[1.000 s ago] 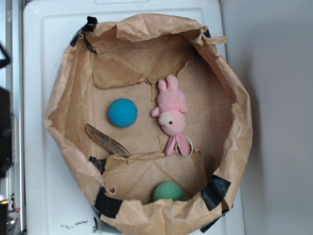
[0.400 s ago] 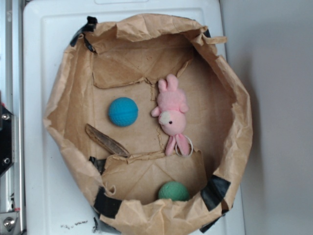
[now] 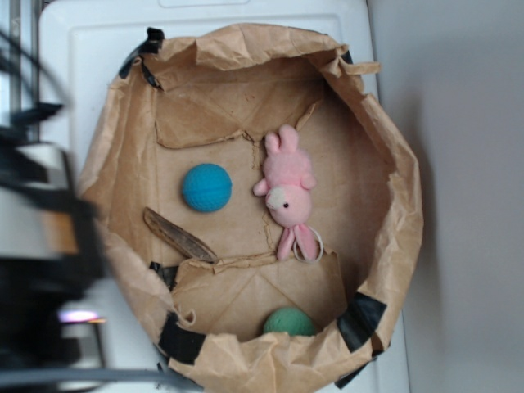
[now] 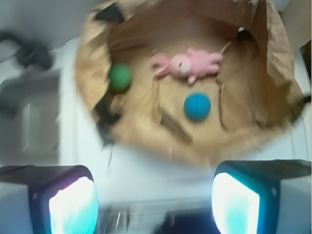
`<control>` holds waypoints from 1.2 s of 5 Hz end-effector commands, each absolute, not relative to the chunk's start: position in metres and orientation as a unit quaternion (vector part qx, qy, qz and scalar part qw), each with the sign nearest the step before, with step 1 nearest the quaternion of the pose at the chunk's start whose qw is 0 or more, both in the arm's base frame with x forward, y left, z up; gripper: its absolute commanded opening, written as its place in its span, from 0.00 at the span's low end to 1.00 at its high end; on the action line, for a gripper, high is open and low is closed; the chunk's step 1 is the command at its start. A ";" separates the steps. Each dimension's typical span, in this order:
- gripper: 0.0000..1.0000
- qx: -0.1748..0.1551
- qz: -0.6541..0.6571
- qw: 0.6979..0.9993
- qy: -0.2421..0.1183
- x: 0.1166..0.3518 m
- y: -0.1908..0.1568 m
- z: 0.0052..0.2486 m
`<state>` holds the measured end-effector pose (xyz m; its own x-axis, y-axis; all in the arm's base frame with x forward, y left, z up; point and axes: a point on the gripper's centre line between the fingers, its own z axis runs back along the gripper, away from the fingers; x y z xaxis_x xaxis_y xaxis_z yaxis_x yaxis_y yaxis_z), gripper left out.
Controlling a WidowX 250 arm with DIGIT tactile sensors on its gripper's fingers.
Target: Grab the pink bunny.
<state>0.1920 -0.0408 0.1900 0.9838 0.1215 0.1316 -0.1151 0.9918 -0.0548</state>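
The pink bunny (image 3: 287,193) lies mid-frame in the paper bag (image 3: 393,164); the tool (image 4: 153,200) stands open, empty, outside it.

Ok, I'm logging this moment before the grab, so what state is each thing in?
Pink bunny: lying flat in the bag, untouched.
Blue ball: resting on the bag floor, apart from the bunny.
Green ball: resting against the bag's wall.
Paper bag: open, sides rolled down and crumpled.
End effector: open, empty, outside the bag.
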 end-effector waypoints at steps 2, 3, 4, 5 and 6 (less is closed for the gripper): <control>1.00 -0.084 0.234 0.964 -0.098 0.270 -0.002 0.185; 1.00 -0.069 0.351 0.926 -0.119 0.214 0.017 0.212; 1.00 -0.069 0.351 0.926 -0.119 0.214 0.017 0.212; 1.00 -0.069 0.351 0.926 -0.119 0.214 0.017 0.212; 1.00 -0.069 0.351 0.926 -0.119 0.214 0.017 0.212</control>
<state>0.2158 0.0103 0.2055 0.7368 0.6601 0.1465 -0.6317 0.7493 -0.1990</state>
